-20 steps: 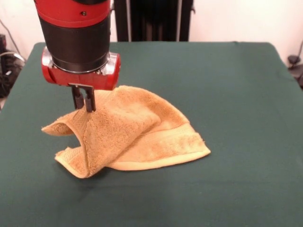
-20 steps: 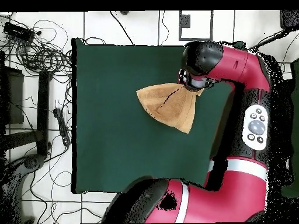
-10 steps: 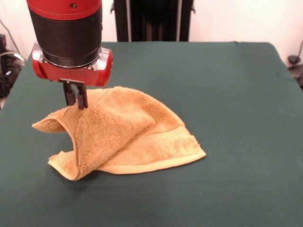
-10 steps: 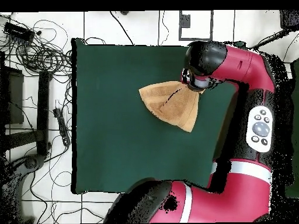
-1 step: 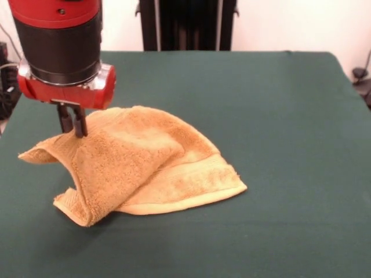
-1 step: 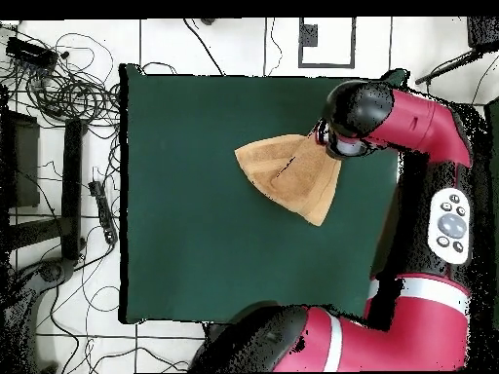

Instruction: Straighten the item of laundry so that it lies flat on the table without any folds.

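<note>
So the tool is pinched tight on a raised fold of the towel, tenting it up near the bench's side edge, while the rest lies rumpled and folded over itself.

Front view: arm cut off by top edge. Table near edge and both near corners out of frame. Overhead: arm hides gripper, towel's gripped corner, and table's right edge.
</note>
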Controlling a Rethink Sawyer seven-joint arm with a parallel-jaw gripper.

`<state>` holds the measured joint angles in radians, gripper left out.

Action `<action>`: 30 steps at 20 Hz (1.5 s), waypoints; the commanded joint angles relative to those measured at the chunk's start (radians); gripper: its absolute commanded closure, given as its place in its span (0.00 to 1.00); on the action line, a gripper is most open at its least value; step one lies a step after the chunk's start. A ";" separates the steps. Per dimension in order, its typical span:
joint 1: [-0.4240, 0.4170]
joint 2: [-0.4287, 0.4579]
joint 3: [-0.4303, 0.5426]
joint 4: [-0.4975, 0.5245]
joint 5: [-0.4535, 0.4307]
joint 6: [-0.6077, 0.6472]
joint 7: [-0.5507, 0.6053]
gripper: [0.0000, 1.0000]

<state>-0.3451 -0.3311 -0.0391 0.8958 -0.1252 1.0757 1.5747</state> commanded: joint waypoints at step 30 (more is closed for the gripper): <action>-0.052 -0.038 0.166 0.436 -0.056 -0.447 -0.053 1.00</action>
<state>-0.4159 -0.3707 -0.0023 1.1616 -0.1306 0.6697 1.5747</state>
